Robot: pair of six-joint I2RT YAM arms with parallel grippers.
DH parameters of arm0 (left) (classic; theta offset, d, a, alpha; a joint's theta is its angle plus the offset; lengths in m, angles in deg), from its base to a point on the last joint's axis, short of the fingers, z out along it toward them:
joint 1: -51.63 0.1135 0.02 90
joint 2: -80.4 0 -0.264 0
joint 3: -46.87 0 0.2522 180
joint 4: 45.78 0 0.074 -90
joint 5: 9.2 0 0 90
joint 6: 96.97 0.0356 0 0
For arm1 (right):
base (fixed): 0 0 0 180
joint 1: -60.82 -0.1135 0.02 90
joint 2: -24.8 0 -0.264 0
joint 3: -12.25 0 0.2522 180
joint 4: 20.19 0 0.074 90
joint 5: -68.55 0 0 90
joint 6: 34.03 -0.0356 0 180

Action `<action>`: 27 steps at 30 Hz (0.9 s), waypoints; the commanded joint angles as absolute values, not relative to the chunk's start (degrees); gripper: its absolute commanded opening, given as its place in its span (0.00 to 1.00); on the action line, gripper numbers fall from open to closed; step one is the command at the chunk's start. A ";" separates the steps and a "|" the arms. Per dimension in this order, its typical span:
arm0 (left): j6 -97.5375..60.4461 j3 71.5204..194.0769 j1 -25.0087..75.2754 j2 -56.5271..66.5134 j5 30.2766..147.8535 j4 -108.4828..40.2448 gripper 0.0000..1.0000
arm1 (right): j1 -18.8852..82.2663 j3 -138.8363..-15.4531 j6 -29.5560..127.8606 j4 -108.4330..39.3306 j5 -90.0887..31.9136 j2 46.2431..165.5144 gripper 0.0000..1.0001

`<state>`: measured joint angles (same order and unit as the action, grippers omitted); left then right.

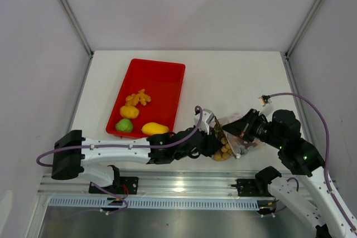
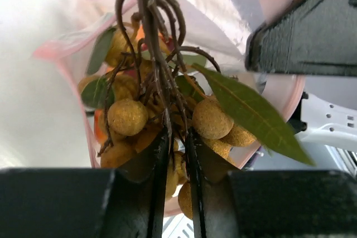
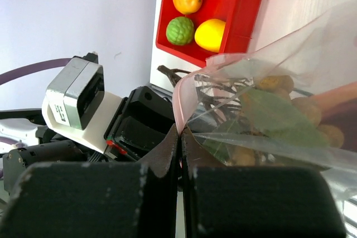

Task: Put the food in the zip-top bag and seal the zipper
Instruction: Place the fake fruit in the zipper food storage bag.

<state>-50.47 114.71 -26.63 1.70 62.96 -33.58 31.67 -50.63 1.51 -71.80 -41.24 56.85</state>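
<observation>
The beige-brown longan cluster (image 2: 128,116) with green leaves hangs at the mouth of the clear zip-top bag (image 2: 223,4), partly inside it. My left gripper (image 2: 177,137) is shut on the cluster's woody stem. In the top view the cluster (image 1: 223,150) lies between the left gripper (image 1: 212,140) and the bag (image 1: 242,143). My right gripper (image 3: 179,132) is shut on the pinkish zipper (image 3: 181,101) and holds the bag's mouth up. Mango (image 1: 154,129), lime (image 1: 124,125), orange fruit (image 1: 129,111) and orange bits (image 1: 138,98) lie in the tray.
The red tray (image 1: 167,73) stands left of centre, close to the left arm's forearm. The two grippers meet at the front right of the white table, near its front edge and the metal rail. Grey walls close in the table's sides.
</observation>
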 commanded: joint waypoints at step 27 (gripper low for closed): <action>-45.82 112.31 -25.54 12.19 61.73 -29.64 0.52 | 31.73 -53.37 2.79 -71.75 -39.90 56.70 0.00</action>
<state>-47.98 112.79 -25.21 8.33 64.31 -30.10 31.67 -50.81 2.03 -72.87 -40.71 56.74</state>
